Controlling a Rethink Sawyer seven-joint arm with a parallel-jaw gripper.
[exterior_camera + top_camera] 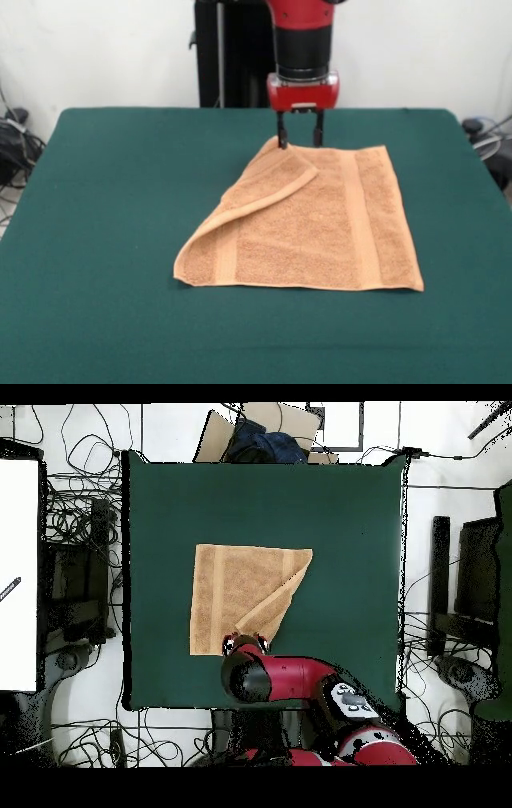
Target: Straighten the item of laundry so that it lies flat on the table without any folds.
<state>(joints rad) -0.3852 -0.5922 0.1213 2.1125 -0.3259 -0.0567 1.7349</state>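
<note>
The orange-tan towel [320, 232] lies in the middle of the dark green table [96, 240]. Most of it is flat, with two woven bands running down it, one in its right part and one in its left. Its far left corner is folded over onto the towel as a triangular flap [268, 188], leaving a slanted left edge. My gripper [300, 138] hangs straight down at the towel's far edge, open, fingertips [282, 141] at the flap's tip with nothing between them. In the overhead view the towel [235, 589] lies on the table [350, 514], and the arm's red head covers the gripper [245, 646] at the towel's bottom edge.
The black pedestal [232, 56] stands behind the table's far edge. Cables and dark equipment [80, 564] lie on the floor around the table. A cardboard piece and a dark blue shape [262, 439] sit beyond the table's top edge in the overhead view.
</note>
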